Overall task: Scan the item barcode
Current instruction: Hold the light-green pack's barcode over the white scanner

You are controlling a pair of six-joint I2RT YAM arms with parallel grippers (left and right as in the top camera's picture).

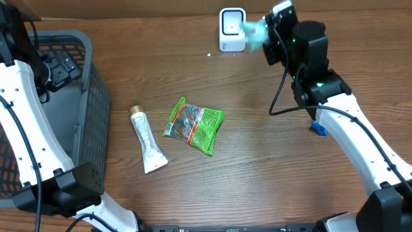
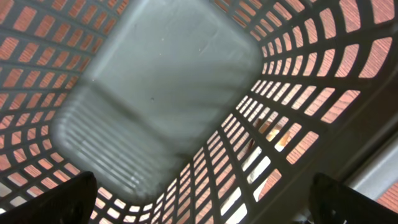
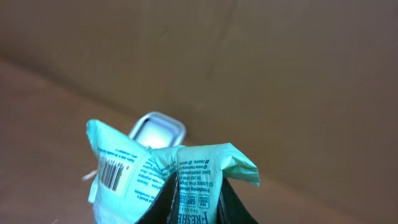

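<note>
Clearly the right gripper (image 3: 193,208) is pinched shut on the mint-green packet (image 3: 155,168), holding it by a bunched lower fold at the far side of the table, just beside the white scanner (image 1: 232,29). From the wrist, the packet's upper part splays out above the jaws, and the barcode (image 3: 112,171) sits on its left flap, with the scanner's top showing right behind it.

By my reading the packet is light and soft: thin film that creases, flops and would slide under a loose pinch (the crumpled corners suggest as much). A firm hold on a seam or fold away from the printed bars looks best, and the present grip does leave them uncovered. The flap carrying them is tilted and slightly curled, though, so it may need turning to face the scanner window squarely.

The left gripper (image 2: 205,205) hangs wide open and empty over the grey basket (image 1: 90,96) at the left. A white tube (image 1: 148,138) and a green snack bag (image 1: 193,124) lie mid-table, well apart from the scanner.
</note>
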